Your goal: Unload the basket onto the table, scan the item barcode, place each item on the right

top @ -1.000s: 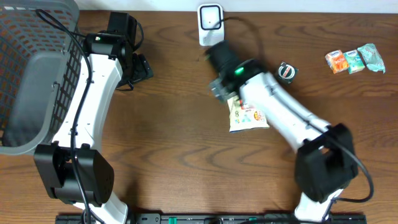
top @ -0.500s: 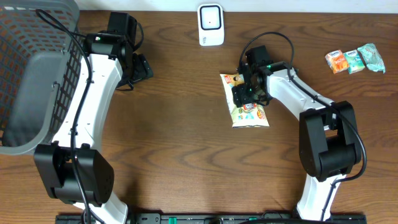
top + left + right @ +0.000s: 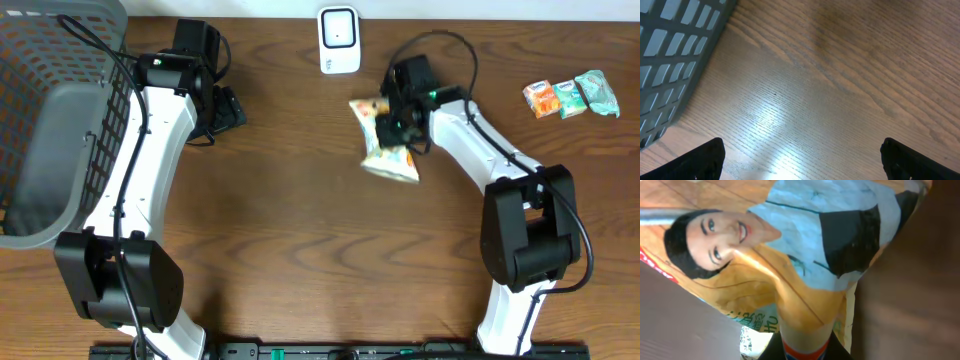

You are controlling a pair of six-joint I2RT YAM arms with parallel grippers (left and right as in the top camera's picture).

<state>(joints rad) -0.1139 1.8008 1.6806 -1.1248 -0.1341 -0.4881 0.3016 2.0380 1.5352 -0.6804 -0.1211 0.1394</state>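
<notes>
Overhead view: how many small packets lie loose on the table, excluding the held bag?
3, in a row at the far right edge: an orange packet, a green-white packet beside it, and a teal packet rightmost. Others could be hidden under the right arm.

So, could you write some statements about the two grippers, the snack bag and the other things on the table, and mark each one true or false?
1. The right gripper is shut on the snack bag. True.
2. The left gripper holds a tin can. False: its jaws stand open with nothing between them, over bare table beside the basket.
3. The snack bag lies inside the basket. False: it is in the right gripper, close to the scanner.
4. Three small packets lie together on the right arm's side of the table. True.
</notes>
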